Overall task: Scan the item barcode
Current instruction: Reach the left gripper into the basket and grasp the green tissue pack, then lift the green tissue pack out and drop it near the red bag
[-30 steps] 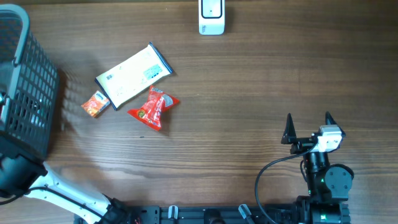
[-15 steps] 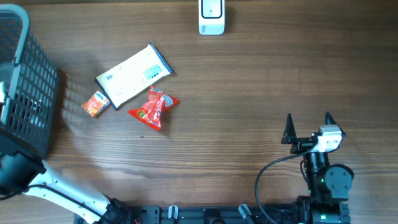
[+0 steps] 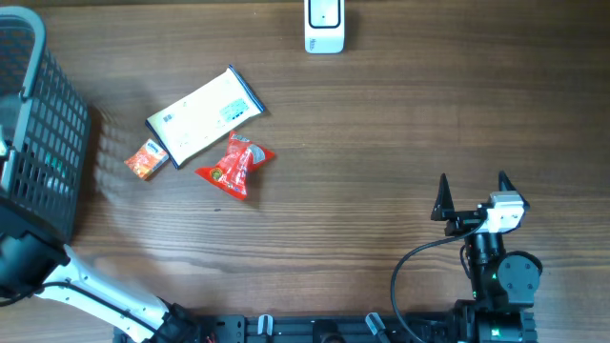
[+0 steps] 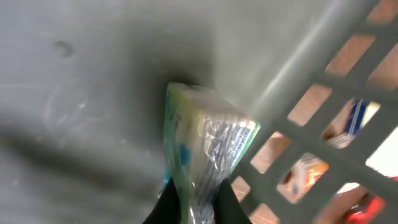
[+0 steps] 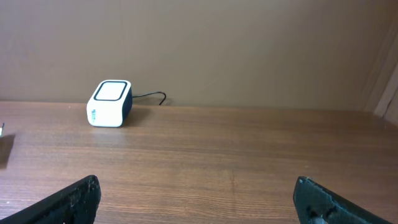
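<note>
The left gripper is seen pinched together on the lower edge of a clear, green-edged packet, which is found inside the grey basket, close to its mesh wall. The right gripper is spread wide above the table, with nothing held. The white scanner is seen well beyond it.
</note>
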You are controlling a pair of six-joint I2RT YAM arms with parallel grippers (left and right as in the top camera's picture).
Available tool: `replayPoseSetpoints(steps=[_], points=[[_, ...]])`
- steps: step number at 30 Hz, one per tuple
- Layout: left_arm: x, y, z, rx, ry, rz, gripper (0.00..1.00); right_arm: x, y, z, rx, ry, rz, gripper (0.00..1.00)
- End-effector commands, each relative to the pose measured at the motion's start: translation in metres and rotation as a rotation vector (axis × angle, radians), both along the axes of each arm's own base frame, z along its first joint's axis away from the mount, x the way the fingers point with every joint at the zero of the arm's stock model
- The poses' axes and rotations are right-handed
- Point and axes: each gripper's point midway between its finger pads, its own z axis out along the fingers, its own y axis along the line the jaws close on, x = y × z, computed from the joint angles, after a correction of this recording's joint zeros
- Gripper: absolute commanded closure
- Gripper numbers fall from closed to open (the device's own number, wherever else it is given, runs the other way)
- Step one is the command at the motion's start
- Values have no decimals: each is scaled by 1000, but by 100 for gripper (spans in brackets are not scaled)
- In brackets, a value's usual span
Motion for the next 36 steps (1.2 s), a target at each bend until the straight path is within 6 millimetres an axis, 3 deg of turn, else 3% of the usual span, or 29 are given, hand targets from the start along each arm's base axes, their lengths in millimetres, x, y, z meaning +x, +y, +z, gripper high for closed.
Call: replayPoseSetpoints(steps=[1, 5, 6, 9, 13, 16, 18, 21, 27, 31, 36], points=[[10, 35, 63, 73, -81, 157, 96, 0, -3, 2, 7, -9, -17, 0], [15, 51, 175, 258, -234, 169, 96, 0, -3, 2, 7, -9, -17, 0], [15, 51, 195, 292, -269, 178, 96, 0, -3, 2, 7, -9, -17, 0], [16, 43, 281, 377, -458, 288, 96, 0, -3, 2, 7, -9, -17, 0], [20, -6, 349, 257, -688, 302, 96, 0, -3, 2, 7, -9, -17, 0], [28, -70, 377, 11, -813, 186, 96, 0, -3, 2, 7, -9, -17, 0], [30, -100, 373, -72, -783, 139, 96, 0, -3, 2, 7, -9, -17, 0], [34, -134, 349, -55, -682, 5, 96, 0, -3, 2, 7, -9, -17, 0], [68, -211, 299, -55, -484, -196, 96, 0, -3, 2, 7, -9, -17, 0], [71, -240, 238, 117, -227, -302, 96, 0, -3, 2, 7, -9, -17, 0], [51, -277, 157, 216, 98, -355, 96, 0, -3, 2, 7, -9, -17, 0]])
